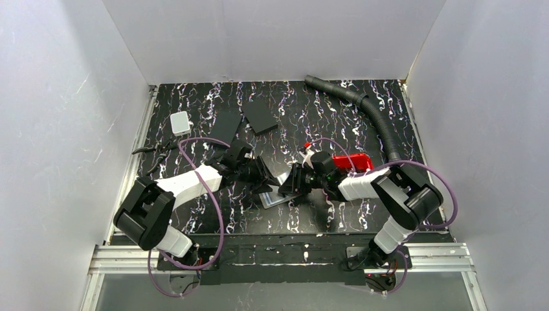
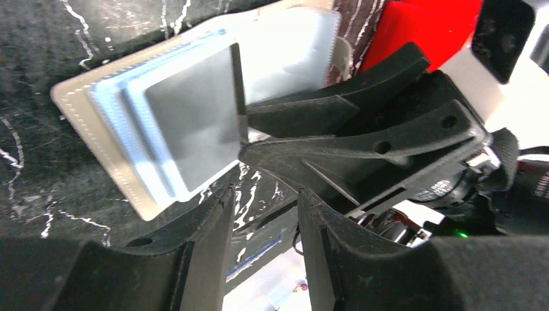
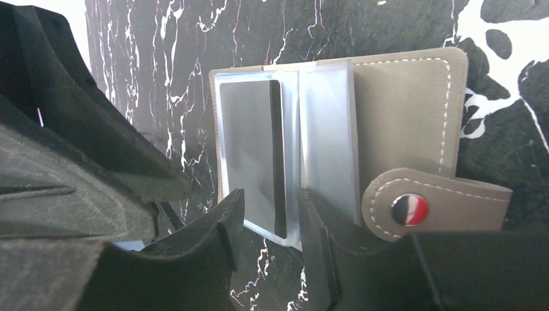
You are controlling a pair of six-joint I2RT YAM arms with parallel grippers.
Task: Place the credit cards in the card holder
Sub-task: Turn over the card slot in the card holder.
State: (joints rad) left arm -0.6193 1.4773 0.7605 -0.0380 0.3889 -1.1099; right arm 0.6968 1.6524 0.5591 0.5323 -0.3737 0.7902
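Note:
The taupe card holder (image 3: 401,116) lies open on the table, snap tab (image 3: 440,207) to one side, clear sleeves fanned out. One dark credit card (image 3: 249,142) sits in the front sleeve. My right gripper (image 3: 272,220) is open, with the lower corner of that sleeve between its fingers. In the left wrist view the card (image 2: 191,120) and holder (image 2: 84,110) lie ahead, with the right gripper's fingers (image 2: 362,139) at the card's edge. My left gripper (image 2: 265,201) is open and empty, just short of the holder. From above, both grippers (image 1: 262,175) (image 1: 291,184) meet over the holder (image 1: 275,197).
Two larger black slabs (image 1: 226,126) (image 1: 259,116) and a small white box (image 1: 180,122) lie at the back left. A red tray (image 1: 353,162) sits behind the right arm. A black ribbed hose (image 1: 375,116) runs along the right side.

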